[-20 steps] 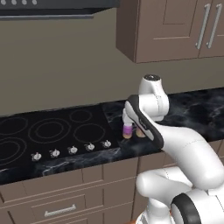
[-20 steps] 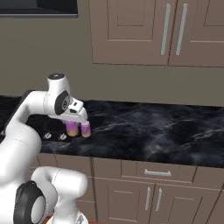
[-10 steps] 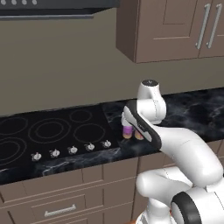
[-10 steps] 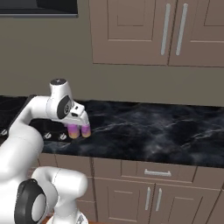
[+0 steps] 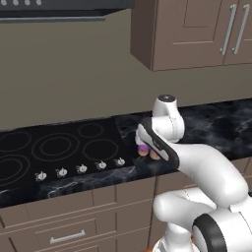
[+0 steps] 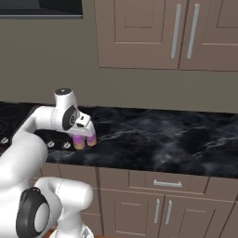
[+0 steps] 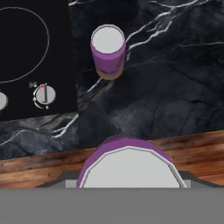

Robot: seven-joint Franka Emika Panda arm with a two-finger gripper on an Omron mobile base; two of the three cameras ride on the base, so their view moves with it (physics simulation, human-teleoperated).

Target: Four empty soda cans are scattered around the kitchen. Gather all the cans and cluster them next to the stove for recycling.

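Note:
The stove (image 5: pixel 59 147) is a black glass cooktop with silver knobs (image 5: pixel 81 169) along its front. On the dark marble counter just right of it stands a purple soda can (image 7: pixel 108 50) with a silver top. My gripper (image 7: pixel 129 175) is shut on a second purple soda can (image 7: pixel 127 162), held upright close to the counter's front edge, a short way from the first. In the base views the pair of soda cans (image 6: pixel 85 140) (image 5: pixel 147 152) sits side by side under my hand (image 6: pixel 82 123), partly hidden by the forearm in the left base view.
The marble counter (image 6: pixel 158 139) stretches far to the right. Brown wall cabinets (image 6: pixel 153 32) hang above it and drawers (image 5: pixel 64 236) sit below. A stove knob (image 7: pixel 44 94) lies left of the standing can.
The arm has sunk a little, bringing the held can lower beside the standing one. The grip has not changed.

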